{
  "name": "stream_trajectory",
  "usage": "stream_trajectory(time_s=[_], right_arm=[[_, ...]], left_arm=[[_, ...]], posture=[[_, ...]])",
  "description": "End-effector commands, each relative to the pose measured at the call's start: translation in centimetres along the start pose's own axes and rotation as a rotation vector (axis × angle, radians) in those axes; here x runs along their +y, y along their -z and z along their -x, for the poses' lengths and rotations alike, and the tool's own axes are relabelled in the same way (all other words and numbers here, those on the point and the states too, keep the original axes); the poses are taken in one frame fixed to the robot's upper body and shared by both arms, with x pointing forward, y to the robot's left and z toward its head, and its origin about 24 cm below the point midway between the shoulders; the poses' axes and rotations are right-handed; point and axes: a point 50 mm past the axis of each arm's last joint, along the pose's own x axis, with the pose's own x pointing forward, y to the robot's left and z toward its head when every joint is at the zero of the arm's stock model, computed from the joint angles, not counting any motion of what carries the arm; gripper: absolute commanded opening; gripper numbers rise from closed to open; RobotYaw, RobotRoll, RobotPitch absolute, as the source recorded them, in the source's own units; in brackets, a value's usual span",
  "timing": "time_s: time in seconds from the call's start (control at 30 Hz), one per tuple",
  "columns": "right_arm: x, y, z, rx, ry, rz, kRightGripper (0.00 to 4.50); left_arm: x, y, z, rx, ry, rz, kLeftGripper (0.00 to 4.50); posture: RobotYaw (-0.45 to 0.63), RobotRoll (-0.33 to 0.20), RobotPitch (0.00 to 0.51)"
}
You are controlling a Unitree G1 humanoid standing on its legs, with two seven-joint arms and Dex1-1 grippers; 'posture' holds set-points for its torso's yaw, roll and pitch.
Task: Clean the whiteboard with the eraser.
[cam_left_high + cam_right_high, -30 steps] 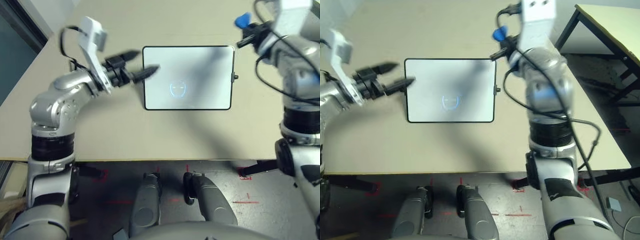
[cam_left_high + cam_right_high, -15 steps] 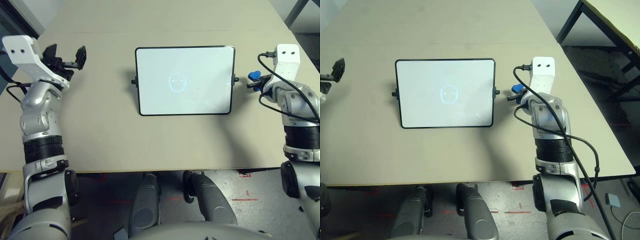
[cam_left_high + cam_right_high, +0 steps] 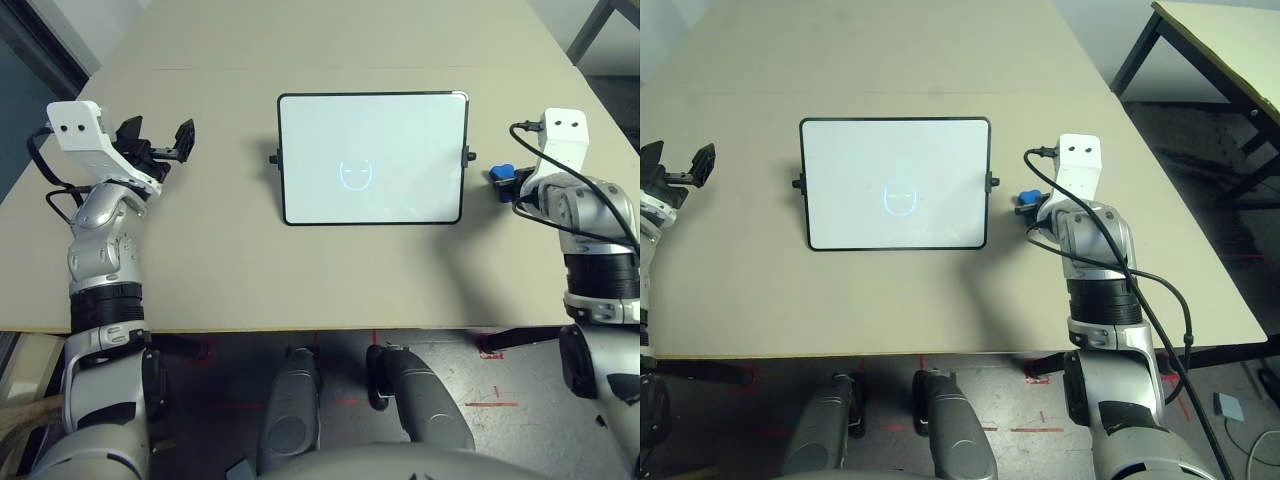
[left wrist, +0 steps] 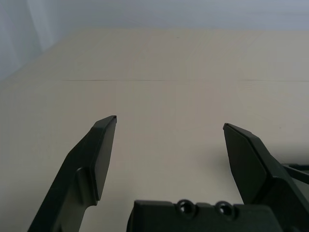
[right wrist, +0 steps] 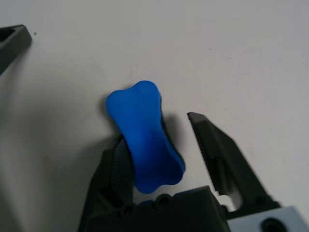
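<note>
So the right claw (image 5: 161, 128) just let go: a second ago it was pinched shut on the eraser (image 5: 145, 137) up over the far side of the desk (image 3: 380, 280), now it's spread wide with nothing gripped, eraser sitting between its fingers, near one of them. Looks like the wiping's over and it's being put down. Eraser's bright blue, waisted in the middle, beside the whiteboard (image 3: 375, 130), on the robot's right. Board looks clean apart from a pale face-shaped glare.
</note>
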Motion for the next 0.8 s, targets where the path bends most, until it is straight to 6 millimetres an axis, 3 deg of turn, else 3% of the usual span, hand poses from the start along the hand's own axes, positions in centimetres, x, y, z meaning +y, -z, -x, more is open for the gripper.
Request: stream_trajectory(time_s=[0.03, 0.1, 0.23, 0.37, 0.6, 0.8], right_arm=[[-1.2, -0.9, 1.1, -0.054, 0.012, -0.036, 3.97], [-2.1, -1.7, 2.0, -0.087, 0.029, -0.061, 4.46], [-4.3, -2.3, 3.4, -0.151, 0.095, -0.122, 4.46], [-6.4, -3.1, 3.1, -0.385, 0.161, -0.104, 4.46], [-7.4, 1.4, -1.0, -0.567, 0.21, -0.126, 4.46], [-7.4, 4.6, -3.0, -0.57, 0.21, -0.161, 4.46]], left_arm=[[-0.2, 0.2, -0.1, 0.015, 0.01, -0.005, 4.5], [-0.2, 0.1, -0.1, 0.011, 0.009, -0.007, 4.5], [0.0, 0.1, -0.1, 0.012, -0.004, -0.007, 4.5], [0.9, -0.3, -0.1, -0.031, -0.088, -0.045, 4.5], [4.0, 1.3, 1.4, -0.047, -0.303, -0.092, 4.5], [4.4, 3.9, 2.3, 0.034, -0.328, -0.044, 4.5]], posture=[[0.02, 0.0, 0.17], [0.01, 0.0, 0.174], [0.0, 0.0, 0.178], [-0.01, 0.0, 0.175], [0.0, 0.0, 0.157], [0.02, 0.0, 0.141]])
